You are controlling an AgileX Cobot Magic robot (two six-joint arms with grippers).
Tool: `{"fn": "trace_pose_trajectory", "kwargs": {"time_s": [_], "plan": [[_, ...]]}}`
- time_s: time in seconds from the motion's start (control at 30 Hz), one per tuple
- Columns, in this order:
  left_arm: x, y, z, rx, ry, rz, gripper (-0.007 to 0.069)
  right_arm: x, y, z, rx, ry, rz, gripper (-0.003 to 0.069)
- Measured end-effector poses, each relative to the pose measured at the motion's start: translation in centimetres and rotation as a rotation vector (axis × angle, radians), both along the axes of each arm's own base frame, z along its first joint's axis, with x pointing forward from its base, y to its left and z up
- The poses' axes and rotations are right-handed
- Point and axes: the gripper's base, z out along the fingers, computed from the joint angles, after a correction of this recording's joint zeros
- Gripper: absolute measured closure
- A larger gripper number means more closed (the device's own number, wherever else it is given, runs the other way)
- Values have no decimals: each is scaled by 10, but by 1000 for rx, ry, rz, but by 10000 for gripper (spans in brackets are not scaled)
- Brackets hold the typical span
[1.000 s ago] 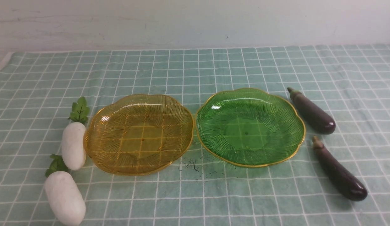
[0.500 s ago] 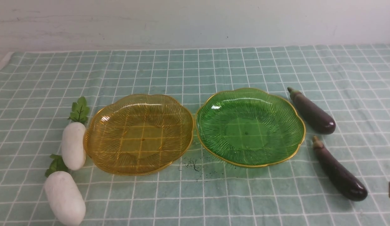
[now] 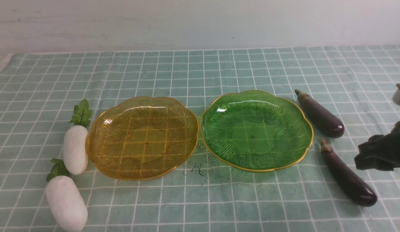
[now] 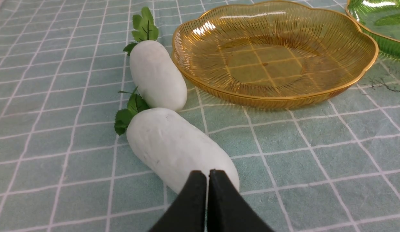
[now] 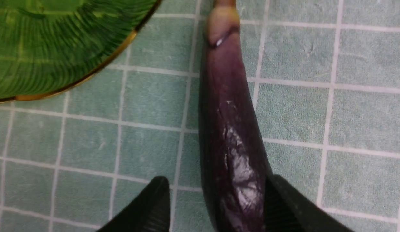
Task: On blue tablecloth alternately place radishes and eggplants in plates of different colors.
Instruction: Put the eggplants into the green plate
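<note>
Across the table spreads the blue tablecloth (image 3: 200,71), and both plates sit side by side at its middle, each empty: the amber plate (image 3: 106,154) on the robot's left, the green plate (image 3: 219,109) on its right. Two radishes (image 3: 74,149) lie just beside the amber plate's outer rim, the farther one close against it and the nearer one (image 3: 66,203) a little apart. They look matt and plump, so they should grip well but would need widely spread jaws.

To the right of the green plate lie the far eggplant (image 3: 320,115) and the near eggplant (image 3: 346,177), both on the cloth. The near one is slender, glossy and tapered, so it is probably light, firm and slippery. It is best taken across the thick part of its body, not at the narrow neck or stem cap, where it could squirt out of the grip.

The right claw (image 5: 216,206) is spread open and holds nothing, its jaws still well above the near eggplant. Both jaws are clear of the skin. The left claw (image 4: 208,196) is clenched empty, its tip short of the nearer radish, on my side of it.
</note>
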Motion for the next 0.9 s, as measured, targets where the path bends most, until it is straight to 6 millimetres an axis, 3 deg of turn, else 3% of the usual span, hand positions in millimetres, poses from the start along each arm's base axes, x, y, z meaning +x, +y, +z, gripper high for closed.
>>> {"fn": "trace_pose_trajectory", "kwargs": {"time_s": [0.13,0.43,0.6,0.73,0.83,0.9], "plan": [[0,0,0,0,0,0,632,10,-2,-25,-19,65,14,211],[0,0,0,0,0,0,632,20,-4,-65,-31,176,24,196],[0,0,0,0,0,0,632,23,-4,-67,-22,181,20,205],[0,0,0,0,0,0,632,26,-2,-61,0,250,57,270],[0,0,0,0,0,0,632,25,-1,-53,12,296,87,270],[0,0,0,0,0,0,632,26,1,-34,24,302,118,270]]}}
